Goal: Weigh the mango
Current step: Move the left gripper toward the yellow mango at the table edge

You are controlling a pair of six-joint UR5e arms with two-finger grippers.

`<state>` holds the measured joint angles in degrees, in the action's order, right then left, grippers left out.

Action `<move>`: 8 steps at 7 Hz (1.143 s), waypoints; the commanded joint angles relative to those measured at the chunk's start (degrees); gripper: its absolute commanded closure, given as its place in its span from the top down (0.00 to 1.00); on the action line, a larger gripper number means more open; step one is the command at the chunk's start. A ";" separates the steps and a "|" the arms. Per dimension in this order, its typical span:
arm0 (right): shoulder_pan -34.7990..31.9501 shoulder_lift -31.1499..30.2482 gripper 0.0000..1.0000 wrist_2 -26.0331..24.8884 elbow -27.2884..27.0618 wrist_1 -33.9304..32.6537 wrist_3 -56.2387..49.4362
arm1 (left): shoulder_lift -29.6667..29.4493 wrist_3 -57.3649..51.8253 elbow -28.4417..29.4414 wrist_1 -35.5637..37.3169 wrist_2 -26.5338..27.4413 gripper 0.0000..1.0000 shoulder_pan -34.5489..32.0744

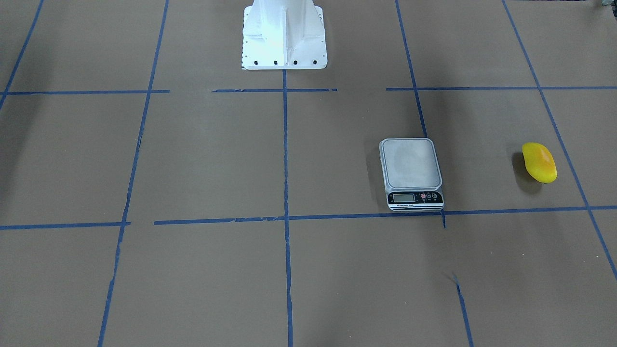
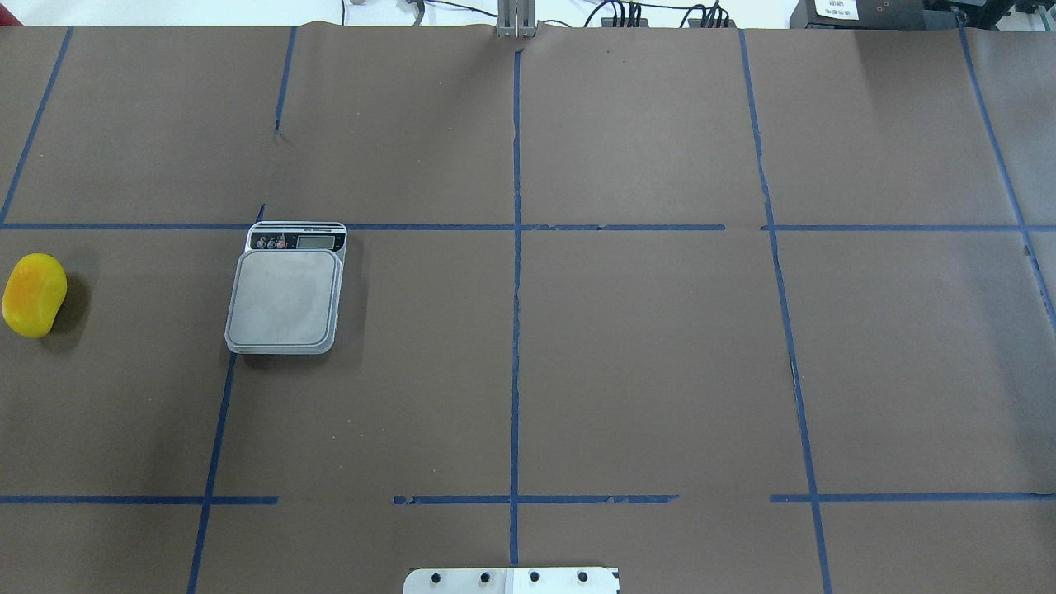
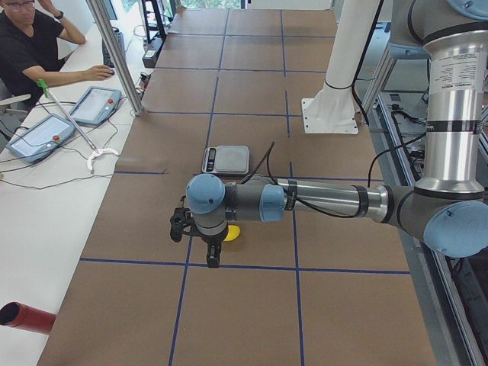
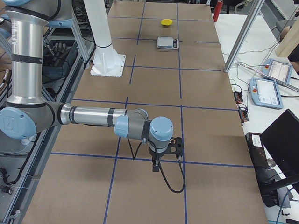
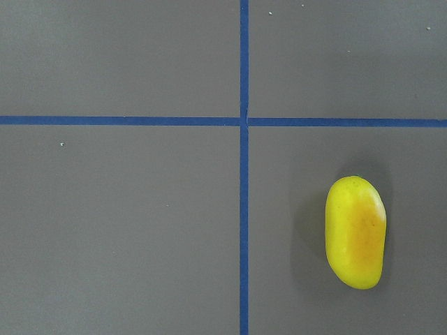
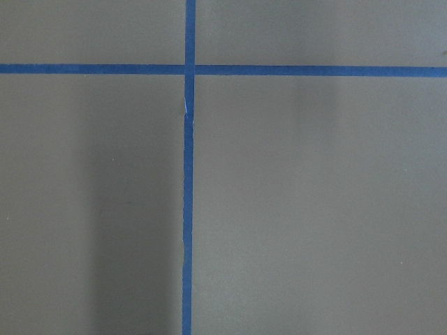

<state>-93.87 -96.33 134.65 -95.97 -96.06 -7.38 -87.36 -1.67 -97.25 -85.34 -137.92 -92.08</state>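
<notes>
Brown table point(image 2: 643, 371) w/ tape grid point(image 2: 516, 330), mango point(image 2: 34, 294) well apart from scale point(image 2: 285, 307)

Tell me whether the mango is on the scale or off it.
Off. The mango lies on the brown table, apart from the scale, whose platform is bare.

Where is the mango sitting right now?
In the overhead view the mango lies at the far left edge, on the table, apart from the scale to its right.
</notes>
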 commanded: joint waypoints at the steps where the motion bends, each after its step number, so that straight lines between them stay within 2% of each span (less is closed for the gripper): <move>1: 0.00 0.00 1.00 0.00 -0.01 0.00 0.00 | -0.09 0.00 0.22 -0.09 0.02 1.00 0.06; 4: 0.00 0.00 1.00 0.00 -0.01 0.00 0.00 | -1.66 0.79 -3.72 -1.58 0.37 1.00 0.67; 5: 0.00 0.00 1.00 0.00 -0.01 0.00 0.00 | -2.28 3.05 -4.43 -4.10 1.85 1.00 2.77; 7: 0.00 0.00 1.00 0.00 -0.01 0.00 0.00 | -1.94 4.74 -2.78 -14.89 3.45 1.00 3.75; 8: 0.00 0.00 1.00 0.00 -0.01 0.00 0.00 | -1.94 8.05 -3.55 -15.98 4.14 1.00 6.10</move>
<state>-93.86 -96.33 134.65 -95.97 -96.06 -7.38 -89.40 3.64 -100.66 -98.16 -134.53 -87.97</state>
